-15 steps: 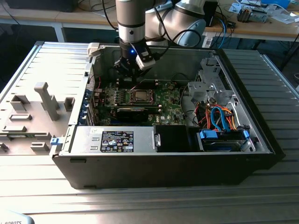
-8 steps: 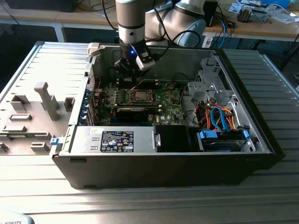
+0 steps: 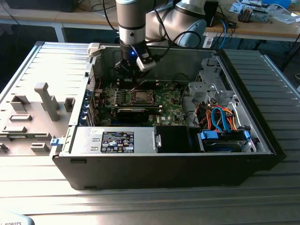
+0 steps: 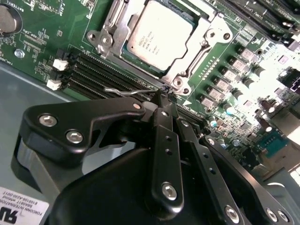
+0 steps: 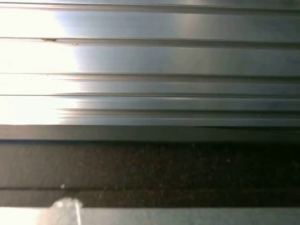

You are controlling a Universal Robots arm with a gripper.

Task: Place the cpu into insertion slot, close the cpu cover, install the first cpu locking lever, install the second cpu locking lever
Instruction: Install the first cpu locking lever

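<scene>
cpu [image 4: 157,35] sits in the insertion slot [image 4: 180,70] on the green board [image 4: 42,47], its pale metal top showing through the window of the cpu cover [image 4: 206,40], which lies flat around it. the gripper [image 4: 161,98] hangs just beside one corner of the slot, its black fingers [image 4: 164,122] drawn together next to a thin wire lever [image 4: 124,91] that runs along the slot's edge beside the long black memory slots [image 4: 93,70]. in the exterior view the gripper [image 3: 132,70] reaches down into the open computer case [image 3: 164,161], above the slot [image 3: 140,97]. the case rests on a ribbed metal surface [image 3: 262,197], with a grey holder tray [image 3: 28,117] toward the exterior view's left.
</scene>
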